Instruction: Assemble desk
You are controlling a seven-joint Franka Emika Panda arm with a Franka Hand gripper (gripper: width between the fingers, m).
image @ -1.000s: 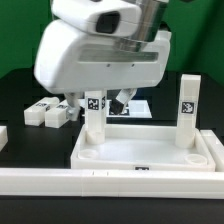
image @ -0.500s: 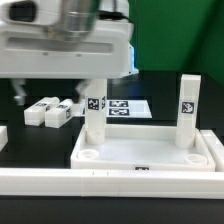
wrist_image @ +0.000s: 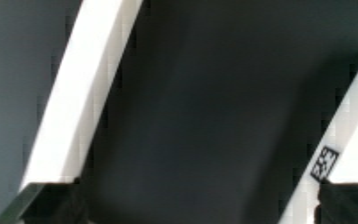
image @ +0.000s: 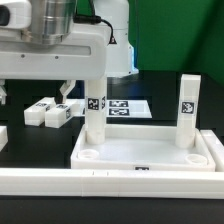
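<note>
The gripper hangs wide open at the frame's left, above two loose legs (lying side by side). The desk top sits lower centre, with two standing legs in its back sockets. The best approach is probably to straddle one loose leg squarely, clear of its neighbour.

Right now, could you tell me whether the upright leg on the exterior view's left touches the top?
Touching. The exterior view shows that leg standing in the top's far corner, with no gap at its foot.
</note>
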